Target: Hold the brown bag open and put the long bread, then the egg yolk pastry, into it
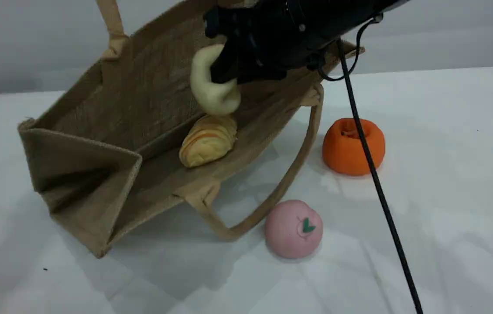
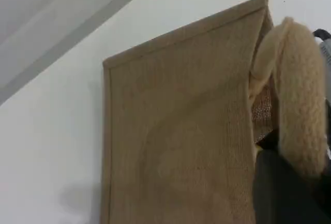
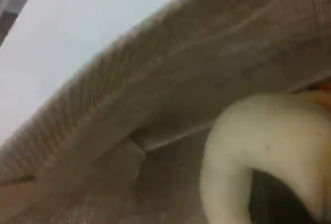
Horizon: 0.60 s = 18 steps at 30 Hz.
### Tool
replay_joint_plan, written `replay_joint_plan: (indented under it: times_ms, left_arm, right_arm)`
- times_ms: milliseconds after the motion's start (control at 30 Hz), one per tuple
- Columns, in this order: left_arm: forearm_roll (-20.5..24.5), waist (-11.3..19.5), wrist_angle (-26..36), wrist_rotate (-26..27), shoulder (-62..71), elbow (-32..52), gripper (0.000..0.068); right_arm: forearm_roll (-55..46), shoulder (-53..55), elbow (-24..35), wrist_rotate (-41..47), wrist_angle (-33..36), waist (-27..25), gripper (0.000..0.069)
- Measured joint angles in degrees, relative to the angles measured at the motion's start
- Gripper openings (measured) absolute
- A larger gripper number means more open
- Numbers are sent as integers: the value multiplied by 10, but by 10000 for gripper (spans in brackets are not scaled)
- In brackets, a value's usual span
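Over table [image 1: 447, 196], right fingers [image 1: 224, 69] pinch pastry [image 1: 211, 93] inside bag [image 1: 142, 96]

brown bag [image 1: 98, 113] is tilted, mouth gaping toward the camera. Middle of the opening is taken: right pincer [image 1: 227, 76] with the squashed egg yolk pastry [image 1: 211, 93] hangs just above the long bread [image 1: 208, 140], which lies on the lower wall. Left part of the interior is free down to the end panel. Lower handle [image 1: 290, 174] loops out onto the counter [image 1: 447, 174], just beside the pink ball [image 1: 293, 229]. Black cable [image 1: 381, 200] slants across in front of the orange fruit [image 1: 347, 150]. Counter at far right and front left is open.
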Motion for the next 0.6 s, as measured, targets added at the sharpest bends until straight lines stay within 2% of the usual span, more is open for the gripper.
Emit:
replay_joint_plan:
  times_ms: [233, 300, 400, 600]
  left_arm:
    - [0, 0, 0, 0, 0, 0, 87]
    - [0, 0, 0, 0, 0, 0, 87]
    - [0, 0, 0, 0, 0, 0, 87]
    - [0, -7, -1, -1, 6, 1, 87]
  right_arm:
    - [1, -4, 0, -17, 14, 0, 386]
    - [1, -4, 0, -17, 24, -2, 440]
    - [0, -16, 0, -15, 50, -13, 477]
    - [-53, -84, 0, -4, 144, -65, 483]
